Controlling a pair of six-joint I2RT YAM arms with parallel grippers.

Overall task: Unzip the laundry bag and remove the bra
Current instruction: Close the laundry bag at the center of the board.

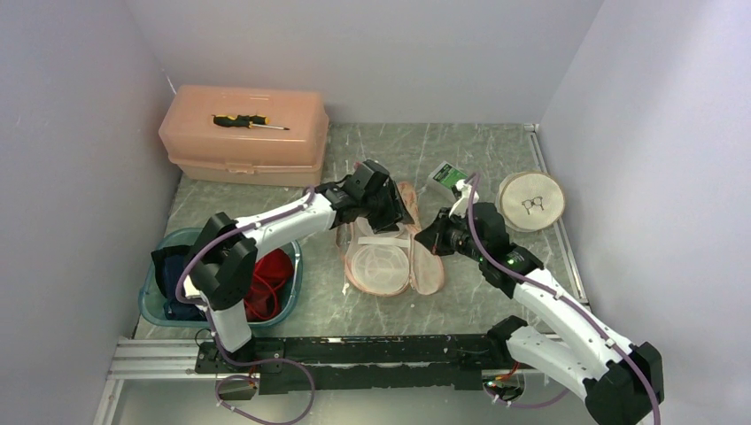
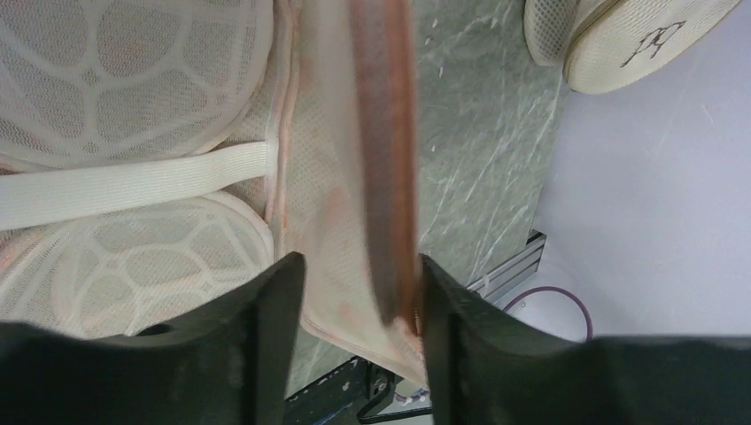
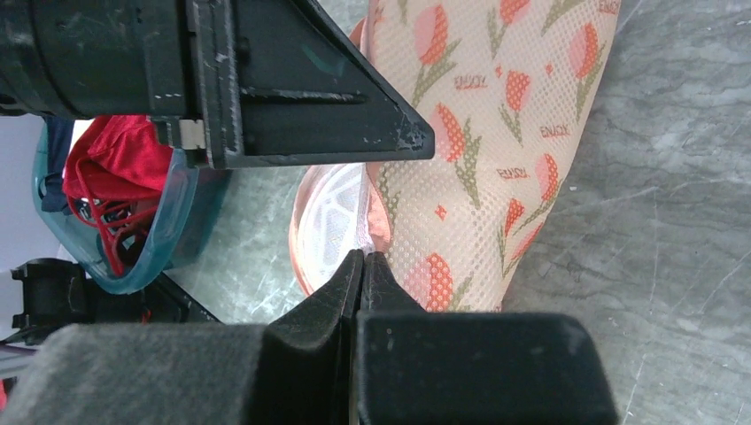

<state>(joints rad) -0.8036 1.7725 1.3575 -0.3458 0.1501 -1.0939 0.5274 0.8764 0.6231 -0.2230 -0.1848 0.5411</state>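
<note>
Bra (image 1: 273,276), bright red soft fabric with thin straps, lies outside the bag in a teal plastic basin (image 3: 186,221) at the left side of the grey marbled table (image 1: 460,150), beside dark blue clothing (image 1: 173,274). Peach mesh laundry bag (image 1: 381,261) with a tulip print lies spread open mid-table. Left gripper (image 2: 357,266) is released, fingers apart, the bag's blurred zip edge running between them. Right gripper (image 3: 362,266) is clenched, its tips pinching the bag's pink rim on the right side.
</note>
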